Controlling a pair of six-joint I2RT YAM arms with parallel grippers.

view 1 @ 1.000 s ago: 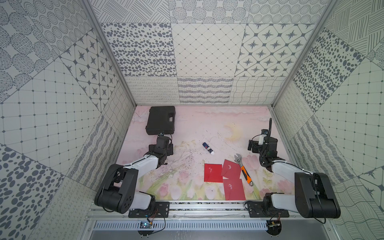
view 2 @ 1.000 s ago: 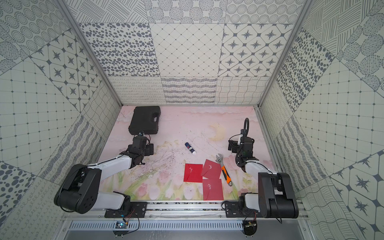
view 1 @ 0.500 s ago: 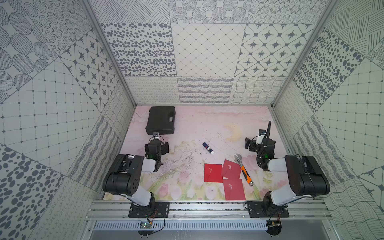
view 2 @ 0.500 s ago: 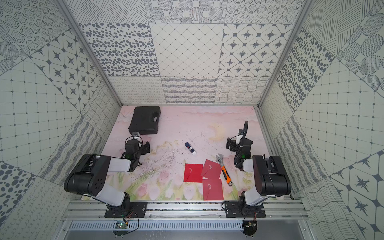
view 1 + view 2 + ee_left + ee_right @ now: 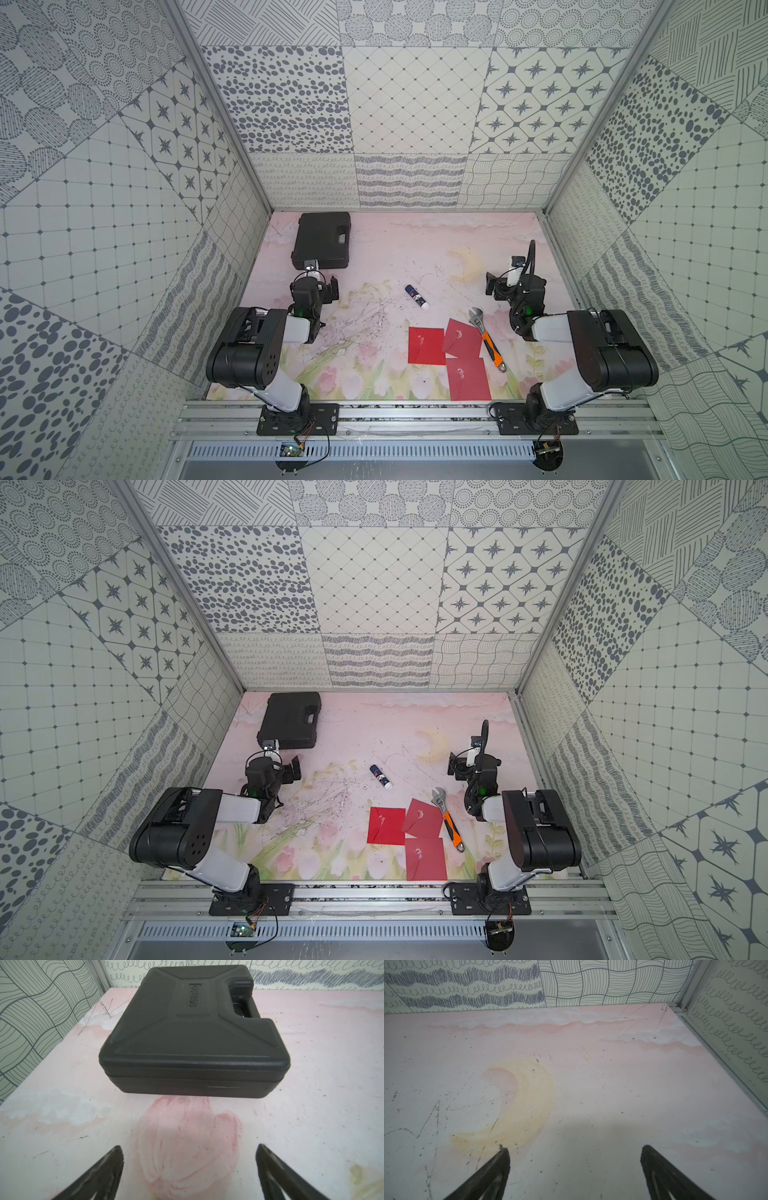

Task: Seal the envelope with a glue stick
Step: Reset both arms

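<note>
The glue stick (image 5: 417,296) (image 5: 380,777) lies on its side mid-table, blue cap toward the back, untouched. Three red envelopes (image 5: 426,345) (image 5: 386,825) lie flat and partly overlapping near the front, right of centre. My left gripper (image 5: 321,286) (image 5: 284,766) (image 5: 189,1147) hovers low at the left, facing the black case, open and empty. At the right, my right gripper (image 5: 503,283) (image 5: 466,763) (image 5: 575,1148) points at the back wall over a painted moon, also open with nothing between its fingers. Neither wrist view shows the glue stick or the envelopes.
A closed black carry case (image 5: 322,241) (image 5: 291,721) (image 5: 193,1028) sits at the back left, just ahead of the left gripper. An orange-handled adjustable wrench (image 5: 486,338) (image 5: 448,818) lies against the envelopes' right side. Patterned walls enclose the table on three sides.
Both arms have shifted a little, their elbow links swinging away from the front rail. The grippers stay near the same spots and open. Nothing on the table has moved.
</note>
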